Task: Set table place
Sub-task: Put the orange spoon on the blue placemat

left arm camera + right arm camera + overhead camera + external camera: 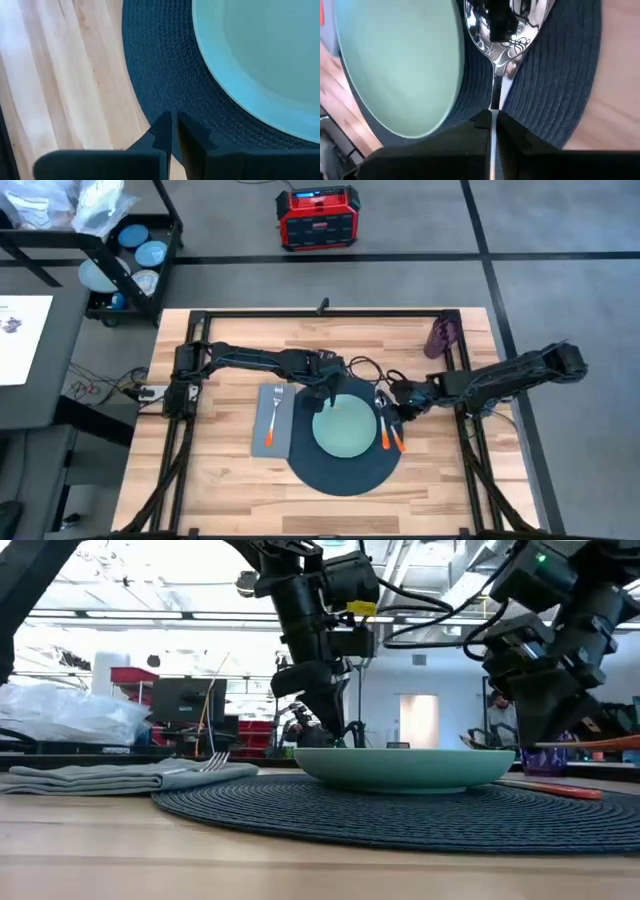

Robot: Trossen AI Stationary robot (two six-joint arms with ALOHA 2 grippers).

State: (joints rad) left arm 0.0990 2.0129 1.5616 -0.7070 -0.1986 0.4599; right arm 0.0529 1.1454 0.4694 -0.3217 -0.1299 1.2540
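Right wrist: glossy spoon (502,30), woven mat (555,85).

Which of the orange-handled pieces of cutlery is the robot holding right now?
The spoon: the right gripper pinches its stem above the mat. The fork lies untouched on the napkin.

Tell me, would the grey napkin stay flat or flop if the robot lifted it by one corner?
The napkin would probably flop: in the low view it lies in soft folds. It looks like thin cloth, so it is likely light. The fork lying on it might slide off if the cloth were lifted.
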